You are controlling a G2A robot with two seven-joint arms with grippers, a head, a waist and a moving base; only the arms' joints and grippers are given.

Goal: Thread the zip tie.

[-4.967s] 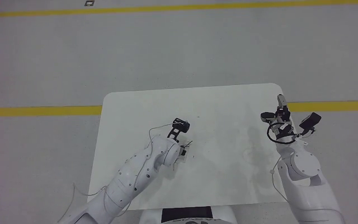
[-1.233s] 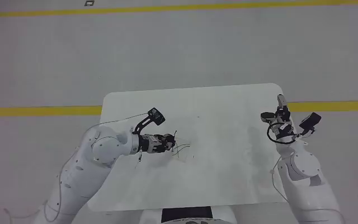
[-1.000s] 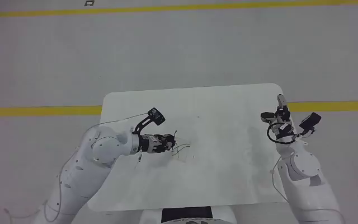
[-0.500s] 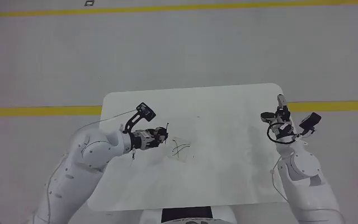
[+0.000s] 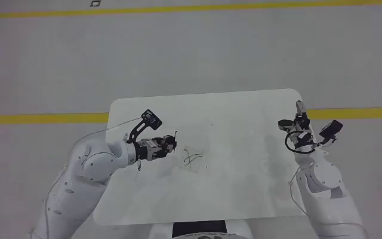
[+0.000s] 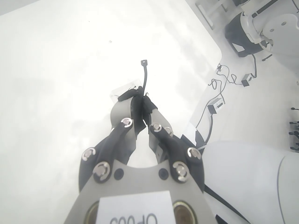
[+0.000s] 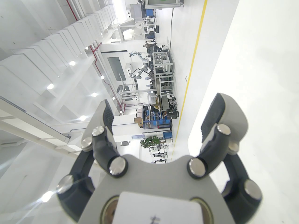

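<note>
My left gripper [image 5: 170,144] hangs over the left middle of the white table [image 5: 239,113], shut on a black zip tie [image 5: 175,135]. In the left wrist view the zip tie [image 6: 145,75] sticks out past the fingertips of the left gripper [image 6: 140,99], its square head end farthest from the jaws. A loose pile of zip ties [image 5: 192,158] lies on the table just right of that gripper, on a clear bag. By the table's right edge my right gripper [image 5: 300,116] is held up, and the right gripper [image 7: 161,115] is open with nothing between its fingers.
The table's rounded near-right corner [image 6: 216,47] drops to a floor with cables and small boxes [image 6: 217,103]. A yellow floor line [image 5: 54,118] runs past both sides of the table.
My left gripper has drawn back to the left, away from the pile, carrying one zip tie that now stands clear of the others. The right arm has not moved.
</note>
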